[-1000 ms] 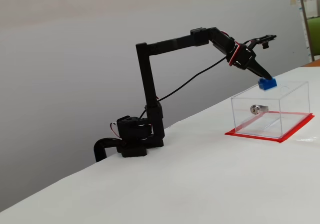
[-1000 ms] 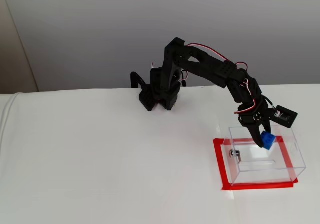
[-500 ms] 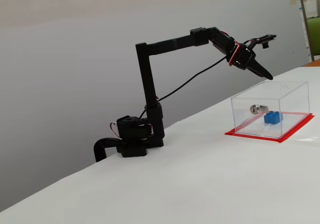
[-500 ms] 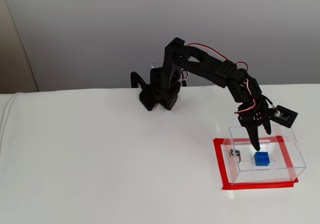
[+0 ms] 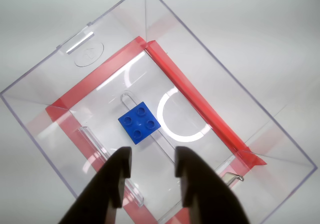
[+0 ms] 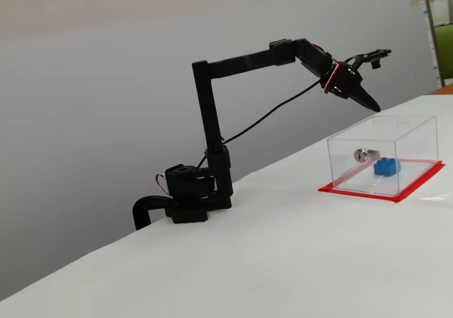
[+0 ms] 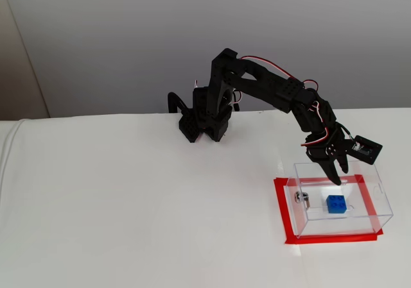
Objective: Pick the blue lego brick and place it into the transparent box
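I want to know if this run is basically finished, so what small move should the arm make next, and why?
Probably lift and pull the gripper back toward the arm's base. The small blue plastic lego brick already lies studs-up on the floor of the clear acrylic box with red base sheet, and the open, empty black gripper hangs above the box rim, so nothing seems left to place.

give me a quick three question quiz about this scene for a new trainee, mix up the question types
1. True or false: the blue lego brick lies studs-up on the floor of the transparent box.
2. Multiple choice: the gripper is A) clamped on the brick, B) open and empty above the box, C) resting on the table.
3. Fill in: in the side-on fixed view, the silver lock sits on the box wall just ____ of the brick.

Key: 1 true; 2 B; 3 left.
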### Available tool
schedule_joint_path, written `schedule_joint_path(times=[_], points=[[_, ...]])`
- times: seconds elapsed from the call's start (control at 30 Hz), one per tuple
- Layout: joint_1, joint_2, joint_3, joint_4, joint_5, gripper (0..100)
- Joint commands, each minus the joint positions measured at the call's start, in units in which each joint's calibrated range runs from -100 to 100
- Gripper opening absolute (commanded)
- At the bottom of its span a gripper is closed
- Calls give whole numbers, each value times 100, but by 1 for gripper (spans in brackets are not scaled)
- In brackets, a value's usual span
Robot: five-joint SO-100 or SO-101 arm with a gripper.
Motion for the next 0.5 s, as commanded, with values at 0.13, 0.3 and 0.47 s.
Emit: schedule_joint_path(times=[0.13, 0.3, 0.47], points=[[35, -76, -419, -80, -31, 1], [124, -161, -419, -80, -26, 1], [324, -755, -310, -71, 16, 1]])
